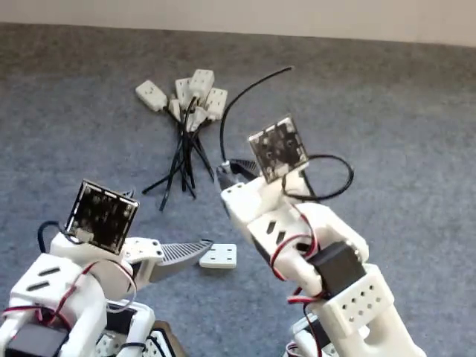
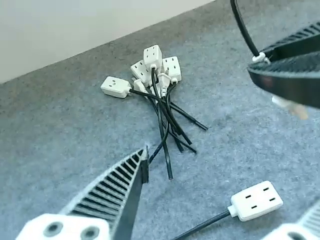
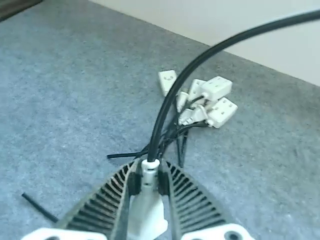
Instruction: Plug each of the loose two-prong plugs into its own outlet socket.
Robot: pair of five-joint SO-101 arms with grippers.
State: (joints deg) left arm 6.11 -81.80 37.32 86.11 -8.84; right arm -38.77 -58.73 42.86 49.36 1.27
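**A:** High view first. What is hard to read?
**B:** The right gripper [image 1: 224, 175] is mostly behind its own arm, beside a black cable [image 1: 222, 134]. Of the left gripper [image 1: 202, 249] I see one finger, its tip just beside the lone socket [image 1: 219, 256] on the carpet [image 1: 387, 111].
**A:** Counts?
**B:** Four sockets in the heap [image 1: 190, 97], well beyond both arms. Its plugs are too tangled to count.
**A:** Left wrist view?
**B:** The left gripper [image 2: 225, 186] is spread wide and holds nothing, with one of its fingers cut off at the edge. The lone socket [image 2: 256, 200] lies between them, nearer one. The right gripper [image 2: 287, 70] is cropped, pinching something pale and blurred.
**A:** Right wrist view?
**B:** The right gripper [image 3: 149, 172] is clamped on one white plug [image 3: 145, 205], its cable [image 3: 200, 59] running out of frame. In the heap [image 3: 205, 97] beyond it there are four sockets again.
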